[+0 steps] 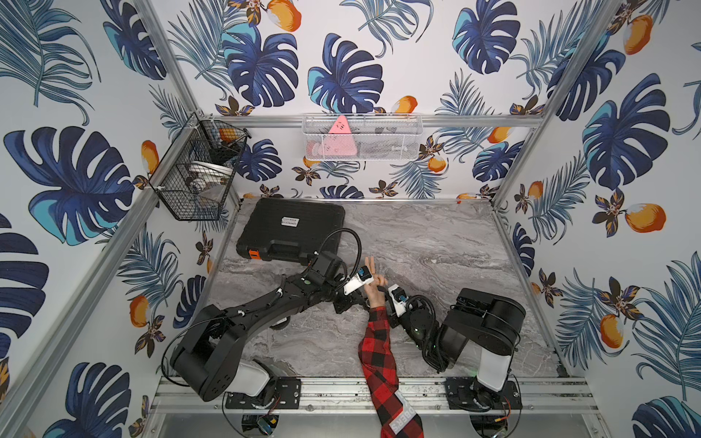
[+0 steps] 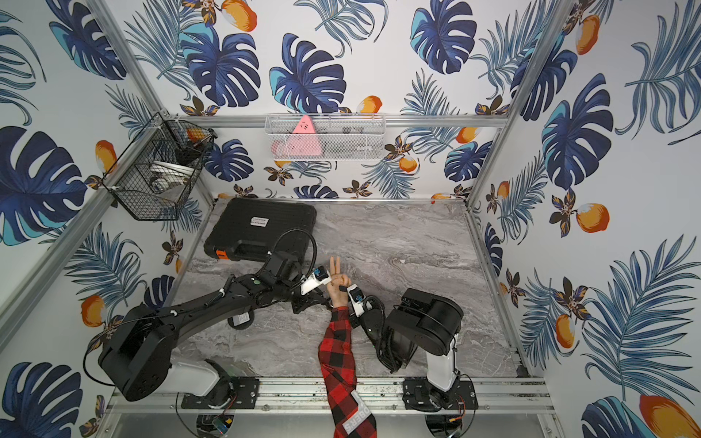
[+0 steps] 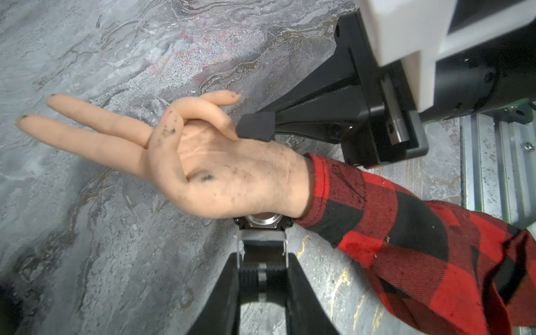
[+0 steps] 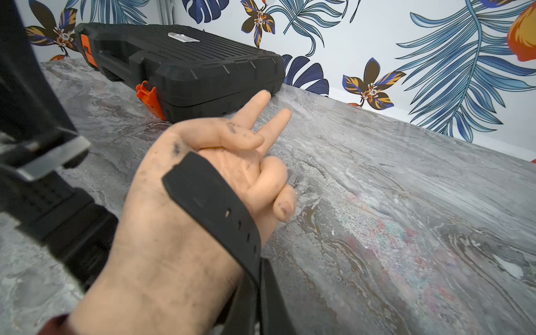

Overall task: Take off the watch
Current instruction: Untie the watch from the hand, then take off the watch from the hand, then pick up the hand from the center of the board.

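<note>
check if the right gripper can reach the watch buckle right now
Probably not: the right gripper is shut on the holed strap lying across the mannequin hand's palm, and the buckle sits on the hand's far side, where the left gripper clamps the buckle strap.

Black strap and silvery case back on the watch (image 3: pixel 262 222). Peach skin tone, dark-smudged, on the dummy hand (image 3: pixel 220 174); red-and-black check on its sleeve (image 3: pixel 406 232). Grey veined marble pattern across the table (image 1: pixel 436 235). Black with orange latches for the tool case (image 1: pixel 292 231) (ten o'clock on the table). White walls (image 1: pixel 417 57) printed with navy and teal leaves, orange fruit.
</note>
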Controlling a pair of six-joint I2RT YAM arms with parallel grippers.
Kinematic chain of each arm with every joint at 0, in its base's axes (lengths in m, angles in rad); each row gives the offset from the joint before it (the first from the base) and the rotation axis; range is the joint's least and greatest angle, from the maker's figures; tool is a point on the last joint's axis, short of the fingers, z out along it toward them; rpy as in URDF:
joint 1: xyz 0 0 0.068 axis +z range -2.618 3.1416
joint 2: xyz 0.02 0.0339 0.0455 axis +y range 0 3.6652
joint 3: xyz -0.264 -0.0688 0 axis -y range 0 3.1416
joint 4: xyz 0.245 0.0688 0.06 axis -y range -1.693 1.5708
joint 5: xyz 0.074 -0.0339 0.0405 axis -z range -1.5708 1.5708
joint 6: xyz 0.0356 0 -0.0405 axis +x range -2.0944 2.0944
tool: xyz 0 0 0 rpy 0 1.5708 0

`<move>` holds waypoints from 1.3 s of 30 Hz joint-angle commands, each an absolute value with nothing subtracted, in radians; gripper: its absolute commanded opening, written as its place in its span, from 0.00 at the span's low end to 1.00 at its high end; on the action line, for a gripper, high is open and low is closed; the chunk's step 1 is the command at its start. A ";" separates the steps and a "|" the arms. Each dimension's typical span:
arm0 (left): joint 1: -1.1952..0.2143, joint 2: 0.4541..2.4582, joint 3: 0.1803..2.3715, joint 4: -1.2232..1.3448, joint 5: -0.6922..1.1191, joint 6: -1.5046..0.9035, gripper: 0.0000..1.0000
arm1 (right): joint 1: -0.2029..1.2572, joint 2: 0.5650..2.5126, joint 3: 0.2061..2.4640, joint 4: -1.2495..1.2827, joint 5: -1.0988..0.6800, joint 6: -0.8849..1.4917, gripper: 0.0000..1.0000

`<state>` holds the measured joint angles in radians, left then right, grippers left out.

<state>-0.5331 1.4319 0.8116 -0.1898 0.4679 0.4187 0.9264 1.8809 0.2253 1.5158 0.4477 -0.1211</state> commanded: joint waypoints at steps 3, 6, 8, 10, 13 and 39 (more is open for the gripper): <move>-0.530 1.428 0.817 -0.165 0.461 0.354 0.33 | 0.923 1.840 0.228 1.511 0.473 -0.107 0.20; -0.530 1.415 0.813 -0.133 0.443 0.279 0.46 | 0.923 1.788 0.230 1.489 0.474 -0.109 0.43; -0.530 1.404 0.808 -0.114 0.421 0.217 0.52 | 0.925 1.730 0.234 1.428 0.472 -0.105 0.49; -0.531 1.388 0.803 -0.095 0.383 0.132 0.55 | 0.926 1.643 0.251 1.309 0.463 -0.084 0.54; -0.531 1.380 0.815 -0.104 0.318 -0.012 0.55 | 0.925 1.505 0.299 1.060 0.462 -0.022 0.62; -0.563 1.485 0.898 -0.302 0.310 -0.674 0.63 | 0.973 1.326 0.804 -0.286 0.175 0.740 0.82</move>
<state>-0.5526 1.4788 0.9115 -0.3454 0.2695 -0.6224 0.9565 1.2991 0.7856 -0.2157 0.2474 0.6628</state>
